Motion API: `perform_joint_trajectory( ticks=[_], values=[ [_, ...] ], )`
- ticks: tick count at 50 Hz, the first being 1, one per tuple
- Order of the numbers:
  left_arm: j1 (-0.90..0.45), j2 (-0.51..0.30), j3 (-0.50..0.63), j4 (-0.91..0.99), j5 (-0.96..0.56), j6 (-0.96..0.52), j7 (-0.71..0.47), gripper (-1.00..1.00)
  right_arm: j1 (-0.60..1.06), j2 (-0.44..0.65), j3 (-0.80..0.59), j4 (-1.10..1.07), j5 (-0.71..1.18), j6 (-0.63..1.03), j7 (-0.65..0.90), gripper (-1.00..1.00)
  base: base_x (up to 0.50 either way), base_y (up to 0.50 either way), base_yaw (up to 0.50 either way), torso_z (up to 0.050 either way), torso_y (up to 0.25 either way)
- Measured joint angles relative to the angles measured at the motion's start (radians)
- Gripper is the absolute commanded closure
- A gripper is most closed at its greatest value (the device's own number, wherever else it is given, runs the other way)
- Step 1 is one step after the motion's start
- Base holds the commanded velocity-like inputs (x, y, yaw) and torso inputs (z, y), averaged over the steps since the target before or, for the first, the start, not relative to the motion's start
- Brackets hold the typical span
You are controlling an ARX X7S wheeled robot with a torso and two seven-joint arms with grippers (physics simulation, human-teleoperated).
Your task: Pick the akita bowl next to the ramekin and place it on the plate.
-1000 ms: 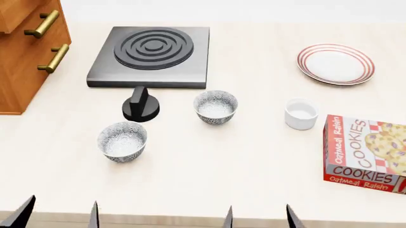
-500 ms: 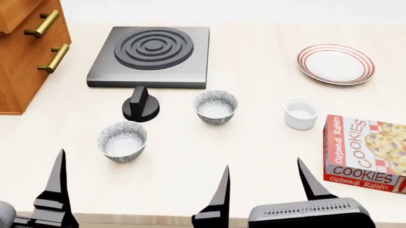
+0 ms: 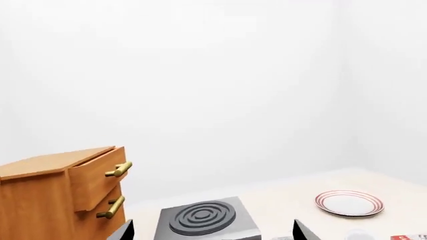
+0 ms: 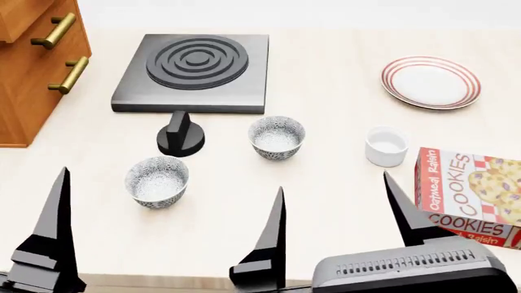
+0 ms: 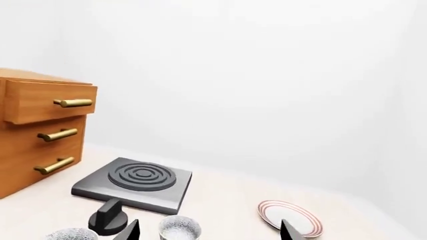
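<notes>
Sitting mid-desk, the akita bowl (image 4: 277,137) lies left of the ramekin (image 4: 386,146); a second bowl (image 4: 157,180) sits nearer, further left. Plate (image 4: 431,82) far right. Left hand (image 4: 167,235) and right hand (image 4: 338,213) hover at the near edge, fingers spread, empty.

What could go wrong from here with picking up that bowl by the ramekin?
Two identical patterned bowls: the right gripper could go for the left bowl instead of the akita bowl nearer the ramekin. The cookie box stands close beside the right gripper and may get bumped on the way to the plate.
</notes>
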Motion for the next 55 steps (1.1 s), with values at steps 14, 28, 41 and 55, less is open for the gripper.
perform_joint_trajectory(
  ticks=[14, 28, 41, 55],
  values=[
    [-0.197, -0.270, 0.312, 0.007, -0.143, 0.260, -0.257, -1.00, 0.240, 0.237, -0.326, -0.007, 0.207, -0.245, 0.296, -1.00, 0.00, 0.00, 0.00, 0.000, 0.000],
    [-0.420, -0.429, 0.646, 0.009, -0.161, 0.475, -0.408, -1.00, 0.532, 0.370, -0.729, -0.009, 0.242, -0.473, 0.478, -1.00, 0.00, 0.00, 0.00, 0.000, 0.000],
    [-0.585, -0.491, 0.875, 0.007, -0.151, 0.587, -0.484, -1.00, 0.690, 0.424, -0.950, -0.008, 0.229, -0.600, 0.549, -1.00, 0.00, 0.00, 0.00, 0.000, 0.000],
    [-0.670, -0.521, 0.990, 0.005, -0.138, 0.643, -0.518, -1.00, 0.753, 0.444, -1.051, -0.001, 0.212, -0.668, 0.571, -1.00, 0.00, 0.00, 0.00, 0.000, 0.000]
  ],
)
